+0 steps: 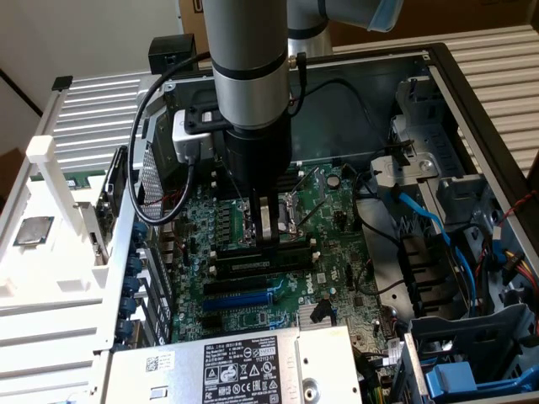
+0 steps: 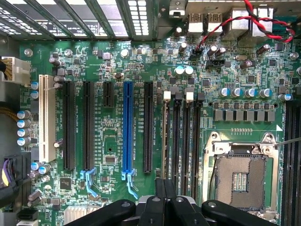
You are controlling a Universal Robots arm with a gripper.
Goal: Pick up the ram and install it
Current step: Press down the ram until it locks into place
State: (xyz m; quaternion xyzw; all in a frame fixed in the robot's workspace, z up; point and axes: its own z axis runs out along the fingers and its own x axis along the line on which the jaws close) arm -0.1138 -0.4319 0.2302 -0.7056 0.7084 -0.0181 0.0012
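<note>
Open computer case (image 1: 472, 93), green motherboard (image 1: 337, 210) — tool (image 2: 165, 184) closed.
Your tool's tips sit together, gripping nothing, right at the ram (image 2: 165, 141) standing in its memory slot — contact unclear; the power-supply label (image 1: 244, 369) reads DELL.

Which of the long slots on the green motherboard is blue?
The blue slot, lying between a short black slot and a long black slot. All the other long slots are black, except one white slot.
</note>
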